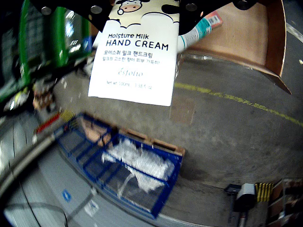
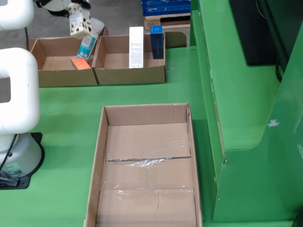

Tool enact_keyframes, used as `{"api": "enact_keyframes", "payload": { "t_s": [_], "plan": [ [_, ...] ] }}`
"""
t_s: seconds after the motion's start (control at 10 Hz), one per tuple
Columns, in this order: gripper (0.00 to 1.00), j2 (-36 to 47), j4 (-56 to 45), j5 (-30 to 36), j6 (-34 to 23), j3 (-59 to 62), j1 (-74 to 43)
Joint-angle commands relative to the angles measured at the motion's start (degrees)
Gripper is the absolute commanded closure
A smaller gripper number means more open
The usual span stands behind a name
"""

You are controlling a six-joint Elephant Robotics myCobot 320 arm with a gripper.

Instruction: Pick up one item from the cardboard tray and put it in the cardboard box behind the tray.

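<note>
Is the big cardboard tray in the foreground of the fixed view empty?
Yes: the big cardboard tray shows only its bare taped floor, with nothing lying in it.

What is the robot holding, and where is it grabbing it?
A hand cream box with a cow on it. The tool holds it by the cow-print end, so the rest of the box sticks out free.
</note>
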Motion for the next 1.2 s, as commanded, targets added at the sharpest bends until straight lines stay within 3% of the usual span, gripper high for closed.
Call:
{"api": "enact_keyframes", "payload": {
  "t_s": [0.0, 0.3, 1.1],
  "plan": [
    [1.00, 7.5, -18.0, 33.0, 12.4, 1.7, -8.3],
    [1.00, 4.3, -20.0, 37.9, 12.2, 1.7, -9.2],
    [1.00, -9.1, -6.5, 35.1, 12.7, 1.7, -8.3]
  ]
}}
